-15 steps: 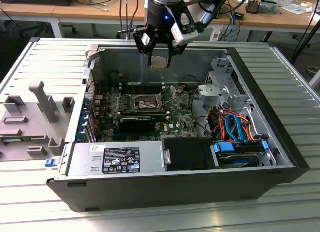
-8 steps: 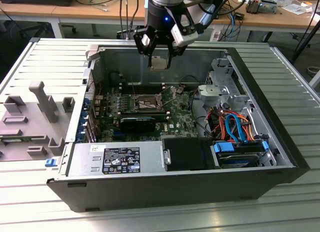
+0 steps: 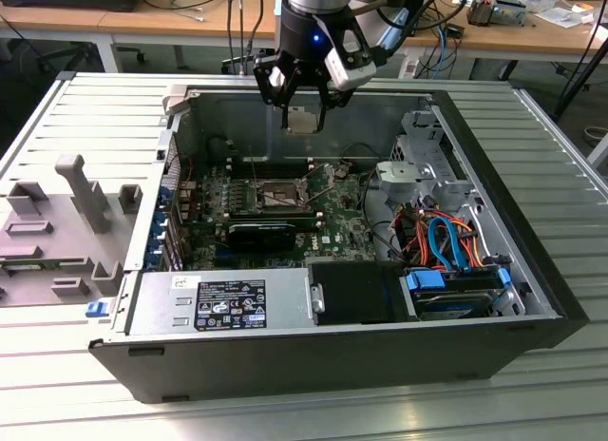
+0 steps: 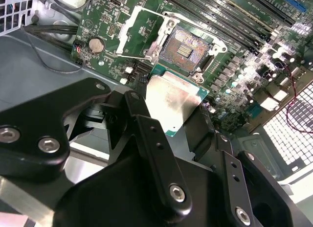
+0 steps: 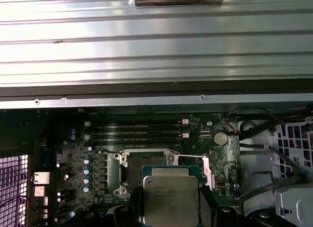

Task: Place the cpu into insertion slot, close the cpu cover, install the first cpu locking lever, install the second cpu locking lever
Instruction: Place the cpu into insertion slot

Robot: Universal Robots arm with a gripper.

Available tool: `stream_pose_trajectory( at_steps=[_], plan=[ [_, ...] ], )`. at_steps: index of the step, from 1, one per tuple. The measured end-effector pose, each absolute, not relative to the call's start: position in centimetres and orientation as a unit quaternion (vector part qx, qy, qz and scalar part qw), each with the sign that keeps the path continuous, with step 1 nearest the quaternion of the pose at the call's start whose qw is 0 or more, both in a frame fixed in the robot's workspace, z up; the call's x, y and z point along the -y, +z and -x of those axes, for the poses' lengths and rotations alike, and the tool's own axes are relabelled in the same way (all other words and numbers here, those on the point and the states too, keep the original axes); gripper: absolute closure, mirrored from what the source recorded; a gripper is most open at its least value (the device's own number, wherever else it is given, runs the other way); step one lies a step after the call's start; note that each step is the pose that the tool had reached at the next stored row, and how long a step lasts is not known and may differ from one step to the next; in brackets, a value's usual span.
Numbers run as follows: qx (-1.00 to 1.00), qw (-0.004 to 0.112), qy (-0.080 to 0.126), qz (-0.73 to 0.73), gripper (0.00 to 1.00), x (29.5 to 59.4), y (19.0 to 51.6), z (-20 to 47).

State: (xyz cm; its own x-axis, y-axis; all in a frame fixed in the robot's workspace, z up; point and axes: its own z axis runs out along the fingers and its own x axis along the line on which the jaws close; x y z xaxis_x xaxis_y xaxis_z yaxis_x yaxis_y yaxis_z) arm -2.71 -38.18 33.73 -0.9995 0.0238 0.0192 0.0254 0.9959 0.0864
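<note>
Pinching flat silvery square cpu [image 4: 173,102]

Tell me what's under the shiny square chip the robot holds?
The cpu hangs in the end effector above the green board. In the first wrist view it covers part of the insertion slot.

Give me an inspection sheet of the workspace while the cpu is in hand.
Surface: ribbed metal table carrying an open computer case.
Job's things: cpu held above the motherboard, not seated; insertion slot empty; cpu cover swung open beside it.
Clutter: grey plastic fixture on the table, at the exterior view's left.
Grippers: gripper shut on the cpu, above the case.
Cables: orange and blue cables inside the case, at the exterior view's right; black cables beside the board.
Surroundings: desks with cables behind the table.
</note>
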Motion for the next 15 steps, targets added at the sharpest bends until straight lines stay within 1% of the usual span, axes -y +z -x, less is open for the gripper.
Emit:
stream_pose_trajectory(
  at_steps=[15],
  plan=[
    [0.999, 0.009, -0.043, 0.012, 0.45, 38.26, 33.29, 2.71]
  ],
)
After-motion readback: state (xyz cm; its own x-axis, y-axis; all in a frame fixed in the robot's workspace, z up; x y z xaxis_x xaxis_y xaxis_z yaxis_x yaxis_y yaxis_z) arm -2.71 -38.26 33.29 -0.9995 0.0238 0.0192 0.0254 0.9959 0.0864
